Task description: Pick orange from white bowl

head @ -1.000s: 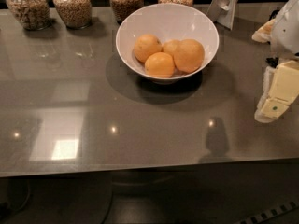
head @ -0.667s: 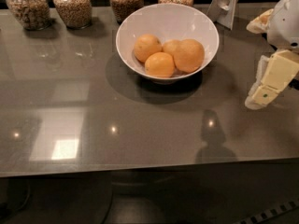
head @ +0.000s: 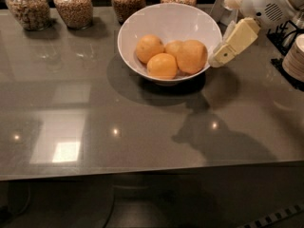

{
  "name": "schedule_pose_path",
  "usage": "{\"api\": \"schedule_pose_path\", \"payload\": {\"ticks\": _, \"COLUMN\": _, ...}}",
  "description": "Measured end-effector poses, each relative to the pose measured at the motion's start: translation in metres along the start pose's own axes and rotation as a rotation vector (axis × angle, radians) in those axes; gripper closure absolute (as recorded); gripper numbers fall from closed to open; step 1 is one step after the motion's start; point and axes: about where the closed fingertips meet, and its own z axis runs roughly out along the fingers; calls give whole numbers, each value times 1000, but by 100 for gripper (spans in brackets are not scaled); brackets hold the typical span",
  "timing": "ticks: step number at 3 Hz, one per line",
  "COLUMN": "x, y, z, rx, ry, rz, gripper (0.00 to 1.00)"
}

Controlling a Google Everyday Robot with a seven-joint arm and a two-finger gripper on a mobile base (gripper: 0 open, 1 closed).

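Observation:
The white bowl [head: 156, 20] stands on the grey table at the back middle. It holds several round orange fruits. The orange [head: 192, 56], the largest and deepest in colour, lies at the bowl's right side. Smaller, brighter fruits lie to its left [head: 149, 48], at the front [head: 162, 65] and behind [head: 174, 46]. My gripper [head: 223, 53] reaches in from the upper right. Its cream tip hangs just outside the bowl's right rim, close beside the orange, and holds nothing that I can see.
Several glass jars of grains and nuts [head: 73, 4] line the table's back edge. A stack of plates [head: 295, 56] and a black rack [head: 284, 32] stand at the far right. The table's front edge [head: 142, 172] runs across the lower part of the view.
My gripper has moved up and to the left, from the table's right side to the bowl's right rim. The fruits and the bowl have not moved.

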Motion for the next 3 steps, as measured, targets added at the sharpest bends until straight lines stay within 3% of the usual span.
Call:
{"api": "schedule_pose_path", "payload": {"ticks": 1, "x": 0, "y": 0, "z": 0, "rx": 0, "ry": 0, "rz": 0, "gripper": 0}}
{"api": "schedule_pose_path", "payload": {"ticks": 3, "x": -14, "y": -10, "z": 42, "rx": 37, "ry": 2, "rz": 8, "gripper": 0}}
